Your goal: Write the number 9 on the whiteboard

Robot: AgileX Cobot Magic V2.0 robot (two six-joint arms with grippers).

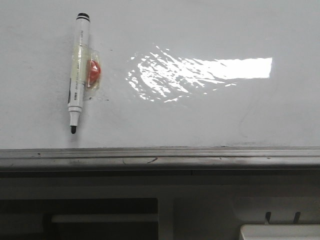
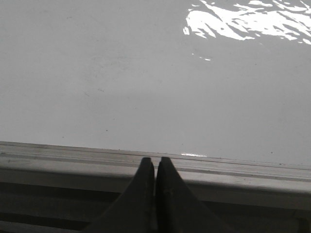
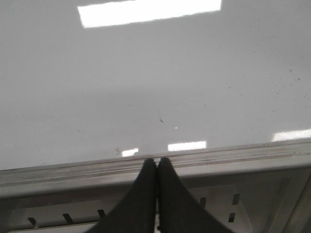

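Note:
The whiteboard (image 1: 200, 115) fills the front view, glossy white with a bright glare patch (image 1: 200, 72) and a grey metal ledge (image 1: 160, 157) along its lower edge. A white marker (image 1: 77, 70) with a black cap end and a black tip pointing down is taped to the board at upper left, next to an orange piece (image 1: 93, 73). No drawn number 9 shows on the board. Neither gripper shows in the front view. My left gripper (image 2: 155, 161) is shut and empty over the ledge (image 2: 73, 162). My right gripper (image 3: 156, 162) is shut and empty over the ledge (image 3: 243, 155).
Grey furniture (image 1: 165, 210) stands below the ledge, with a dark opening at lower left and a white slotted part (image 1: 280, 231) at lower right. Small dark specks dot the board (image 3: 160, 119).

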